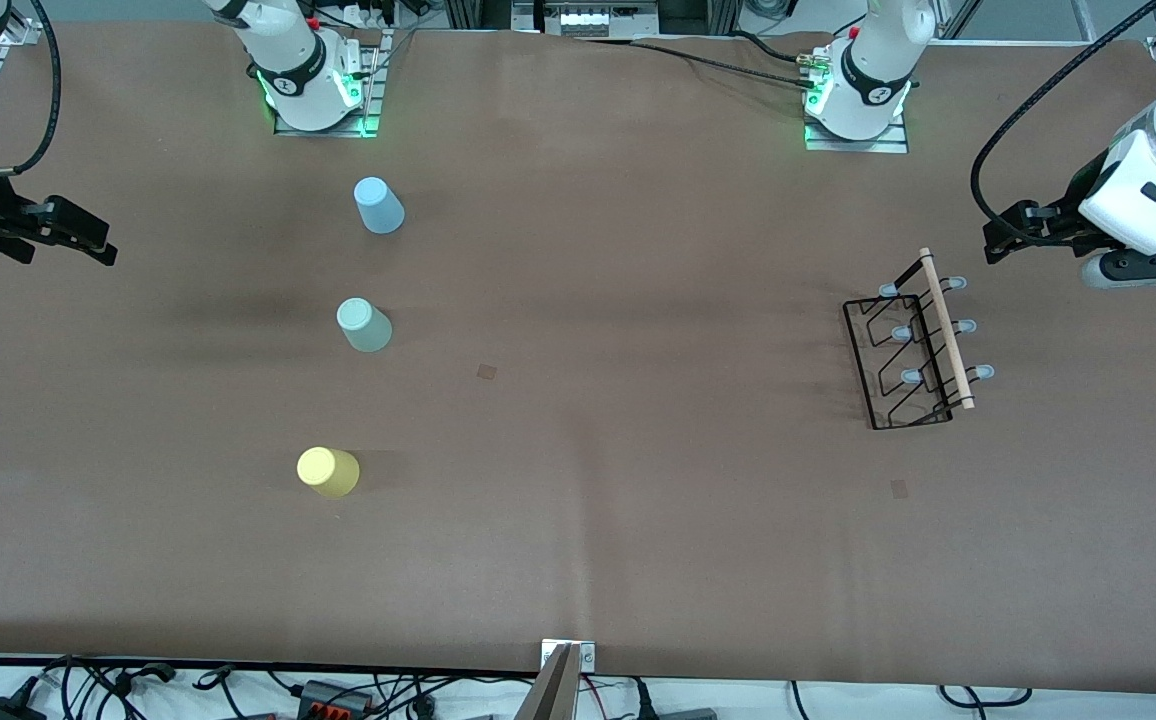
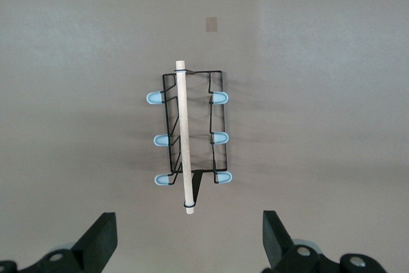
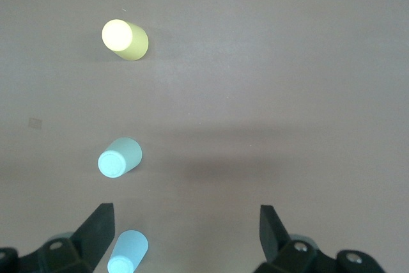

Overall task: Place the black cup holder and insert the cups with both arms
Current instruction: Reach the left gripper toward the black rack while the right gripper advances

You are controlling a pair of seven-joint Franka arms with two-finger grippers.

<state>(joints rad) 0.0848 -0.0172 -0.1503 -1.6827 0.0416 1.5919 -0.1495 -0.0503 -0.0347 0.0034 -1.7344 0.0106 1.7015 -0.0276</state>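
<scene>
The black cup holder (image 1: 943,330) stands on the brown table toward the left arm's end, its pale wooden handle on top; it also shows in the left wrist view (image 2: 183,132). Three cups stand apart toward the right arm's end: pale blue (image 1: 378,205), mint green (image 1: 364,325) and yellow (image 1: 328,472), the yellow nearest the front camera. The right wrist view shows the yellow cup (image 3: 124,38), the mint cup (image 3: 119,158) and the blue cup (image 3: 128,252). My left gripper (image 1: 1000,235) (image 2: 190,241) hangs open beside the holder. My right gripper (image 1: 98,238) (image 3: 186,234) hangs open, empty, apart from the cups.
Both arm bases (image 1: 313,85) (image 1: 863,90) stand along the table's edge farthest from the front camera. Two small tape marks (image 1: 487,371) (image 1: 899,488) lie on the table. A metal bracket (image 1: 566,668) and cables sit at the edge nearest that camera.
</scene>
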